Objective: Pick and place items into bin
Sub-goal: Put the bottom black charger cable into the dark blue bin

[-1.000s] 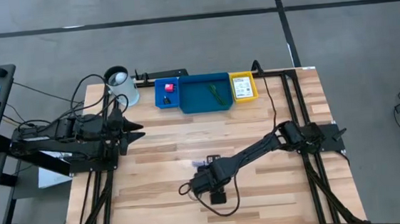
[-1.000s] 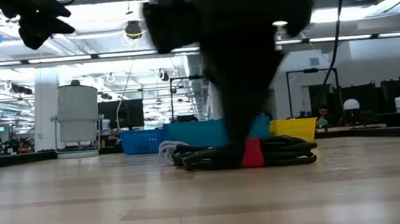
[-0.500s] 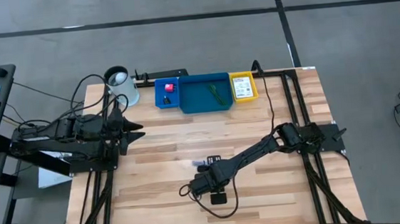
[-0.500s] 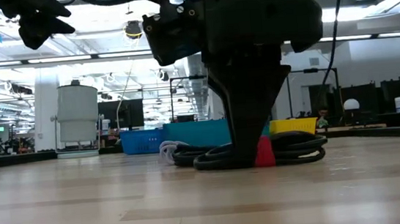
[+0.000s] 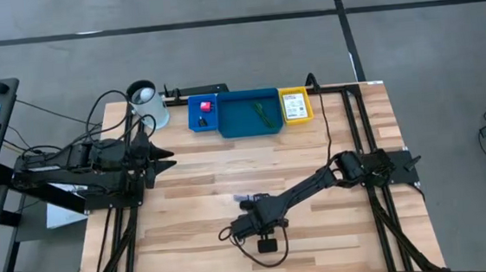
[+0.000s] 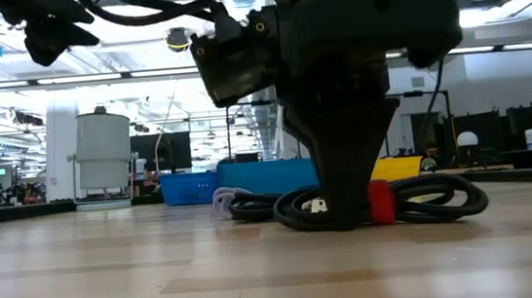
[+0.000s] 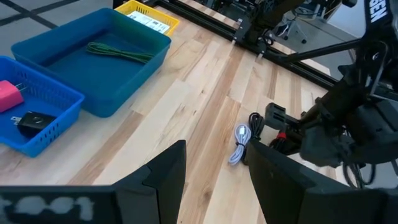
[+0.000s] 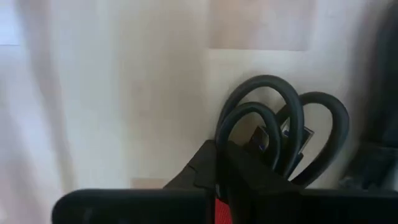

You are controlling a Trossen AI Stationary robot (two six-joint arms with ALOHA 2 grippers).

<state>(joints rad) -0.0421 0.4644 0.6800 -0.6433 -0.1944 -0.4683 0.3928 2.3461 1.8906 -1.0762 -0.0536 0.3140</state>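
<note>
floor (image 5: 215, 3): grey concrete, dark seams | ceiling lights (image 6: 177, 40): bright | white pillar (image 6: 62, 149)

Cable bundle (image 6: 389, 203): middle hidden behind the right gripper (image 6: 346, 221) in the low view; in the high view mostly covered by that arm, and in the right wrist view its loops are partly hidden behind the gripper's fingers. Silvery piece (image 7: 239, 142): too small to identify. White card (image 5: 294, 106): green print too small to read. Green ties (image 7: 118, 52): number cannot be told. Blue bin (image 6: 261, 177): contents hidden behind its wall in the low view. Left gripper (image 7: 214, 186): fingertips in plain view.
</note>
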